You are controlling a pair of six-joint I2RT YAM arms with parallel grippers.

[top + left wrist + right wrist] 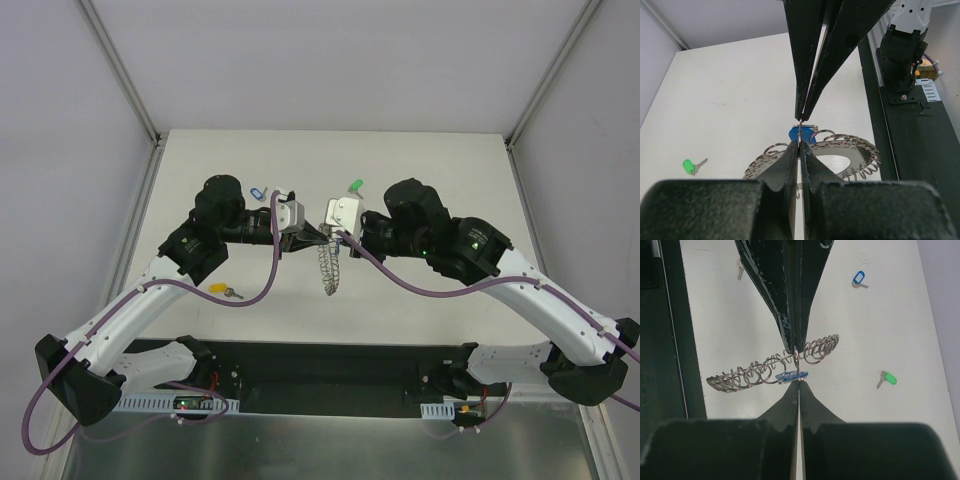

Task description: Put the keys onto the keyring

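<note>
White tabletop [250, 150] between plain grey walls carries the work, and the two arms meet nose to nose above its middle. The left gripper [799, 146] is pinched fully closed, seemingly on one wire loop of the keyring [850, 150]. That grip holds the ring up on edge, clear of the table, and presents a loop. The right gripper [799, 384] is clamped just as tight, its tips at the solid-blue key [790, 375], which sits edge-on against that same loop, presumably for threading. The spare keys lie flat and well apart: a green key [888, 378], a pale blue key [857, 278] and a yellow key [222, 291]. The dark fingers cover the contact point, so whether the key's hole has caught the wire cannot be told. The blue key's blade is hidden.
</note>
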